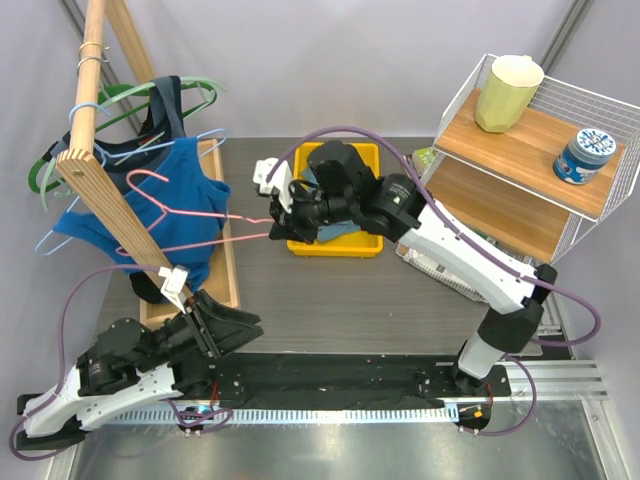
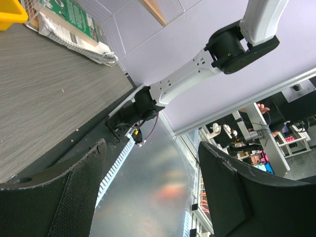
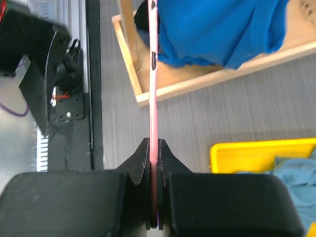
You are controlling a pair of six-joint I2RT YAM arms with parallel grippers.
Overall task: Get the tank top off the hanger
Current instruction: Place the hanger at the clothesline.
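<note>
Right fingers (image 3: 142, 159) are clenched on the thin pink hanger (image 3: 153, 89), at its end pointing away from the wooden rack (image 1: 95, 165). The wire sits edge-on in a narrow pinch. Left fingers (image 2: 74, 197) are released with nothing between them. They sit by the near end of the rack's base, short of the cloth.

Blue tank top (image 1: 180, 200) hangs on the pale blue hanger, bunched against the rack's slanted post and draped over its base. The pink hanger is bare.

Risks, as I judge them:
- The wire may swivel or slide in the pinch if the cloth drags, since one small contact holds it.
- A strap may snag on the post or the green hanger (image 1: 60, 160) beside it. A pull away from the rack could then drag those along or rock the rack.
- If the left fingers catch wire along with the cloth, the top stays locked on.
</note>
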